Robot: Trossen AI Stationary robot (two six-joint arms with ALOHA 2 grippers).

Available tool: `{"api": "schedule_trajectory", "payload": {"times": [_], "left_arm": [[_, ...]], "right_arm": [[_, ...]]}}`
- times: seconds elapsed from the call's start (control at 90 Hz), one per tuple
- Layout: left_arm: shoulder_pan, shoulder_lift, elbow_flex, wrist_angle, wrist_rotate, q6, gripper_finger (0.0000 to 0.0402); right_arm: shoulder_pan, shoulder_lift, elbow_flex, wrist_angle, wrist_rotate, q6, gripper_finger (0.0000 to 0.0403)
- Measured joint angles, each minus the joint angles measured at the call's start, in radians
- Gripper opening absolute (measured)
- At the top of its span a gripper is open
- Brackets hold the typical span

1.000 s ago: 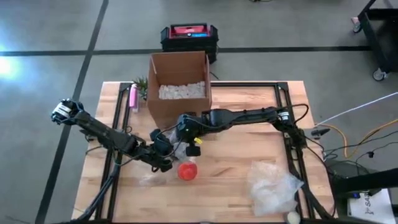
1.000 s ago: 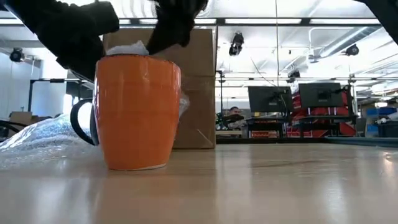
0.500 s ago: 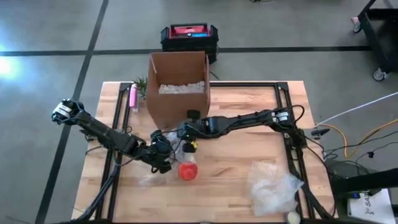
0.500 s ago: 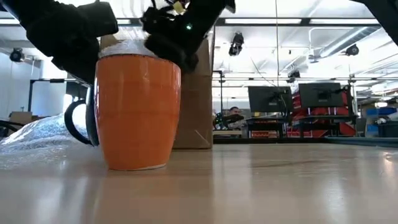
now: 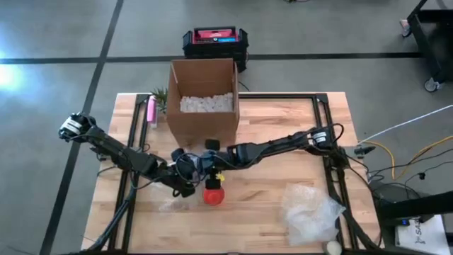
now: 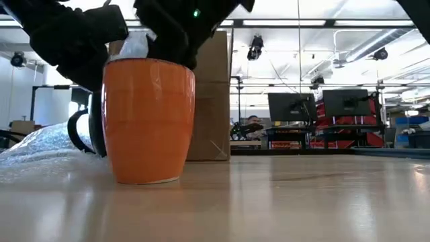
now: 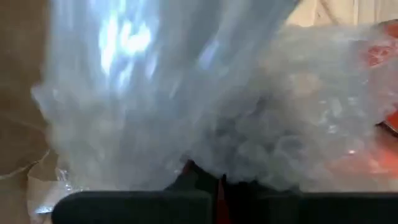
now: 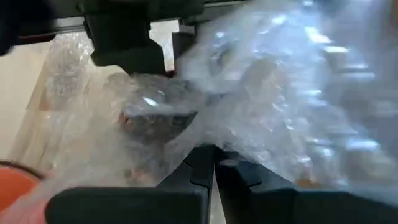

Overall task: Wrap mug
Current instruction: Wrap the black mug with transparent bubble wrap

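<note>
A glossy orange ceramic mug [image 6: 148, 119] stands upright on the pale wooden table [image 5: 269, 191], just in front of an open cardboard box [image 5: 203, 103] holding white packing pieces [image 5: 206, 103]. Both grippers meet at a second, dark mug behind the orange one: the left gripper [image 5: 185, 178] and the right gripper [image 5: 211, 167] each have their fingers pinched closed on clear, crinkled bubble wrap [image 8: 249, 87] bunched around the dark mug. More loose bubble wrap [image 5: 311, 212] lies well apart, near the table's right corner.
</note>
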Motion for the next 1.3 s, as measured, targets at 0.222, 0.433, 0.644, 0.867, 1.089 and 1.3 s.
{"api": "schedule_trajectory", "payload": {"times": [0.222,0.433,0.644,0.867,1.089,1.3], "left_arm": [[-0.002,-0.064,0.08,-0.11,0.028,0.005,0.0001],[-0.011,-0.138,0.173,-0.228,0.049,0.013,0.0001],[0.008,-0.134,0.131,-0.219,-0.068,0.025,0.0001],[0.019,-0.032,-0.006,0.068,0.077,0.025,0.0001],[0.019,0.012,-0.037,0.103,0.081,0.01,0.0],[0.021,0.001,-0.038,0.097,0.078,0.019,0.0]], "right_arm": [[0.0,0.017,-0.007,-0.018,-0.012,0.02,0.0],[0.0,0.016,-0.005,-0.021,-0.019,0.017,0.0],[0.0,0.016,-0.005,-0.022,-0.019,0.017,0.0],[0.001,0.011,-0.004,-0.037,-0.02,0.016,0.0],[0.001,-0.037,0.104,-0.197,-0.029,-0.01,0.0],[-0.002,-0.047,0.16,-0.155,-0.027,-0.035,0.0]]}}
